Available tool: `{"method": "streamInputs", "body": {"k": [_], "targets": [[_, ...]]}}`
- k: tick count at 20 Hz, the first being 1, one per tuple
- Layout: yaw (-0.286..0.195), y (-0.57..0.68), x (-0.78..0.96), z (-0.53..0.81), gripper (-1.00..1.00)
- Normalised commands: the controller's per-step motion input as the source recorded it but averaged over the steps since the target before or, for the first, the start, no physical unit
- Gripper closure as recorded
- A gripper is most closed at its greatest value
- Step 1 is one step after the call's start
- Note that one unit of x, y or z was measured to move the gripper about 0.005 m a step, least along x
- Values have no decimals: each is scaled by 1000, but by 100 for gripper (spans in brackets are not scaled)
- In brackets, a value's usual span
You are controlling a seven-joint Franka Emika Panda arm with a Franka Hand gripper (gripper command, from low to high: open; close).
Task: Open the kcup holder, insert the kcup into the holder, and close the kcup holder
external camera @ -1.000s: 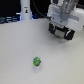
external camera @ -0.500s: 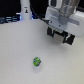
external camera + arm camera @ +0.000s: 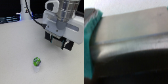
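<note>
The kcup (image 3: pixel 36 62) is seen alone on the white table (image 3: pixel 15 50) — well apart from the gripper (image 3: pixel 59 42), raised above; jaw state cannot be told.

A bright-green kcup (image 3: pixel 36 61) flecked with white lies on a pale lavender-white table (image 3: pixel 15 50), below a white gripper (image 3: pixel 59 41) with black fingers (image 3: pixel 49 36). In the wrist view, a grey-brown blurred surface (image 3: pixel 134 30) borders a teal strip (image 3: pixel 90 35).

white table (image 3: pixel 20 55) — bare surface | dark backdrop (image 3: pixel 10 9) — behind
</note>
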Motion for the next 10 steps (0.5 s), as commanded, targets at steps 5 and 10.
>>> {"method": "streamInputs", "body": {"k": [5, 10], "targets": [[-198, -456, 410, 182, -100], [-209, -556, 379, 211, -100]]}}
